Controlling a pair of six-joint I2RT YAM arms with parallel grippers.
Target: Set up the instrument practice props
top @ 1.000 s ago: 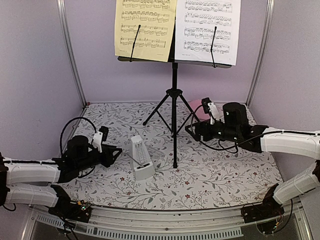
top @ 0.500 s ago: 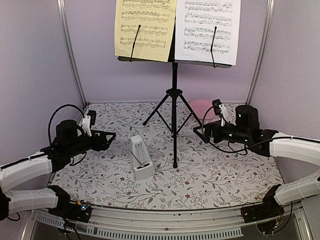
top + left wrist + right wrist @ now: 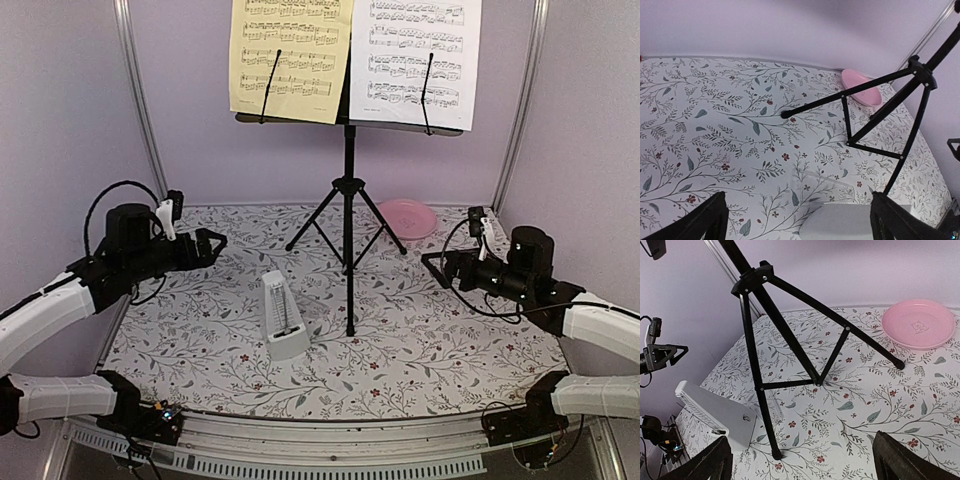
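The black music stand [image 3: 349, 190] stands upright on its tripod legs [image 3: 785, 330] at the middle rear of the table. A yellowish sheet-music page [image 3: 290, 55] and a white one [image 3: 415, 55] rest side by side on its desk. The pale-grey metronome [image 3: 280, 315] stands upright just left of the front leg, and its top shows low in the left wrist view [image 3: 860, 222]. My left gripper [image 3: 215, 243] hovers open to the left of the metronome, well apart from it. To the right of the stand my right gripper [image 3: 432, 265] is open, holding nothing.
A pink round plate [image 3: 405, 217] lies at the back right, behind the stand's right leg. The table carries a floral cloth [image 3: 420, 350]. Lilac walls with metal corner posts [image 3: 140, 110] close in the sides and rear.
Both arms have drawn back from the middle: the left one up and left away from the metronome, the right one rightwards off the stand's legs. The left jaws have opened wider.
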